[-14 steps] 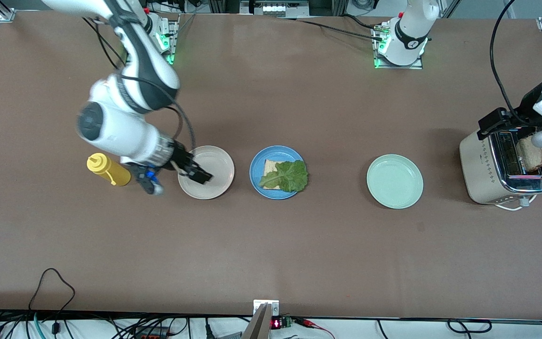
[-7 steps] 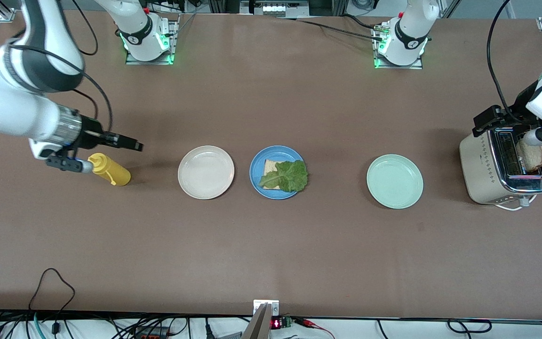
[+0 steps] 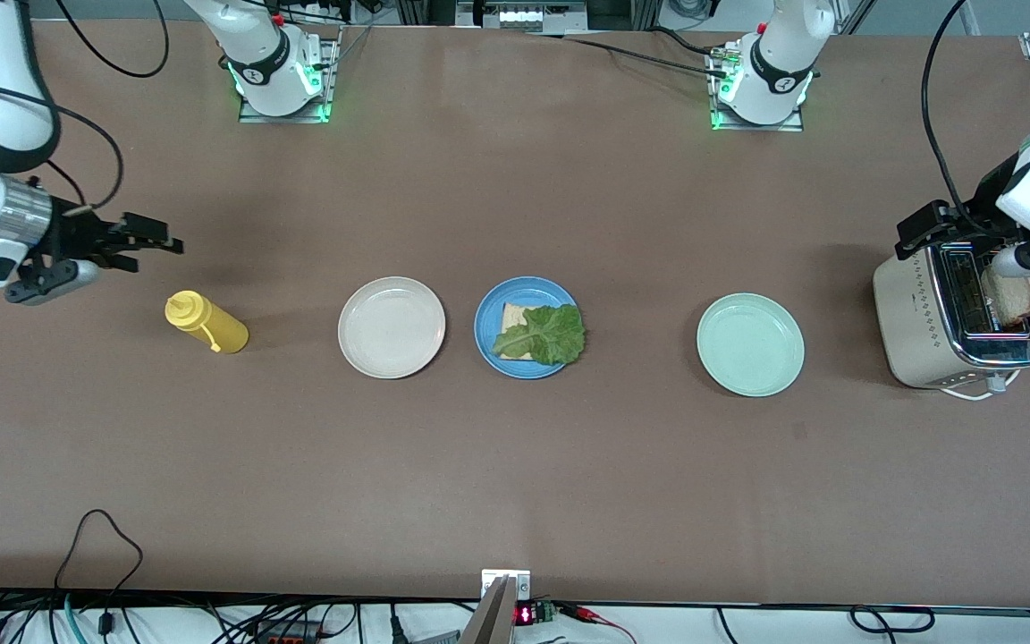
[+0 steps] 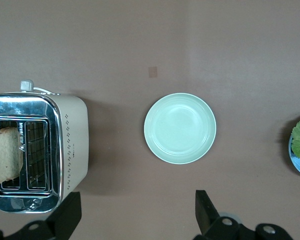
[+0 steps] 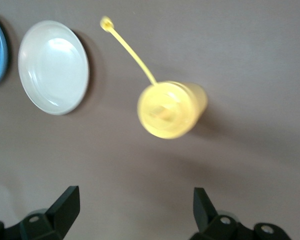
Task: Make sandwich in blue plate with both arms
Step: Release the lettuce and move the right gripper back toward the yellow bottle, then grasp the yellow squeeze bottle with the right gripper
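The blue plate (image 3: pixel 490 313) sits mid-table between two other plates. On it lies a bread slice (image 3: pixel 511 314) with a ruffled green lettuce leaf (image 3: pixel 547 335) on top. A second bread slice (image 3: pixel 1012 299) stands in a slot of the toaster (image 3: pixel 922 326); in the left wrist view the slice (image 4: pixel 7 160) shows in the toaster (image 4: pixel 70 145). My left gripper (image 3: pixel 926 231) hangs open and empty above the toaster's edge, its own view (image 4: pixel 138 215) over the toaster and the mint-green plate. My right gripper (image 3: pixel 150 245) is open and empty, above the table beside the yellow bottle (image 3: pixel 206 324).
A cream-white plate (image 3: pixel 392 326) lies between the yellow bottle and the blue plate. A pale mint-green plate (image 3: pixel 750 344) lies between the blue plate and the toaster. In the right wrist view the bottle (image 5: pixel 172 109) and cream plate (image 5: pixel 53 66) show. Cables run along the table's front edge.
My right arm has swung away from over the cream-white plate, past the yellow bottle, toward its own end of the table. The left arm has barely shifted by the toaster.
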Robot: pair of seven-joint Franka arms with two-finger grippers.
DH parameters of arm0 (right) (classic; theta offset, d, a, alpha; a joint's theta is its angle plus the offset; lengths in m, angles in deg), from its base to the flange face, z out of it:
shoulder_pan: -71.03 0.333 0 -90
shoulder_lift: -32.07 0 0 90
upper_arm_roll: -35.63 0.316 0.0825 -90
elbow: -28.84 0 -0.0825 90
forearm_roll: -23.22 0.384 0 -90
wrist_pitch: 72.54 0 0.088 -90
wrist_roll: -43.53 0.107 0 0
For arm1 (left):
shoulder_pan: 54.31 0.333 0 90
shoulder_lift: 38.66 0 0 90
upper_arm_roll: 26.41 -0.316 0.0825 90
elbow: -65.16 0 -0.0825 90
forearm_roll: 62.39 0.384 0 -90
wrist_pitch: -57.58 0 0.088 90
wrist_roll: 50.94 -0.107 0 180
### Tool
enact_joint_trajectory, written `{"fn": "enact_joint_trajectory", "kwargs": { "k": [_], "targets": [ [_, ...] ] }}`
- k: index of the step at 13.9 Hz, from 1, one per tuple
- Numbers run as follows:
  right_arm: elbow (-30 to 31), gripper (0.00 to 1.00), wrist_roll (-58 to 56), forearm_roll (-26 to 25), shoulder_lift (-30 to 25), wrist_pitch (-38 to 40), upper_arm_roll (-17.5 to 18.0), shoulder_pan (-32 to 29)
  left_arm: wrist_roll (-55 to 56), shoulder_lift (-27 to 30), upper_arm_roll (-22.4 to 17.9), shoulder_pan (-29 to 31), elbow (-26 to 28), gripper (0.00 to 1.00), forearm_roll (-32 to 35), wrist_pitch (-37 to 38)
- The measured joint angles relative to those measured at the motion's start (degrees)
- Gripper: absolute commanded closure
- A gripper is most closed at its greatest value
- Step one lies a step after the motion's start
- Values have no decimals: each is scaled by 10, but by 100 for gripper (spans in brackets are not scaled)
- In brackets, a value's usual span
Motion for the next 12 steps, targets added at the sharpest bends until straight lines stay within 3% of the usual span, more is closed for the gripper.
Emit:
{"fn": "enact_joint_trajectory", "kwargs": {
  "k": [4, 9, 12],
  "targets": [
    [10, 0, -166, -5, 22, -43, 0, -53, 0, 3, 0, 3, -1, 0, 0, 0],
    [15, 0, -357, -4, 88, -133, 1, -103, 0, 3, 0, 3, -1, 0, 0, 1],
    [15, 0, -482, 41, 130, -175, 44, -159, 0, 3, 0, 3, 0, 0, 0, 3]
  ]
}}
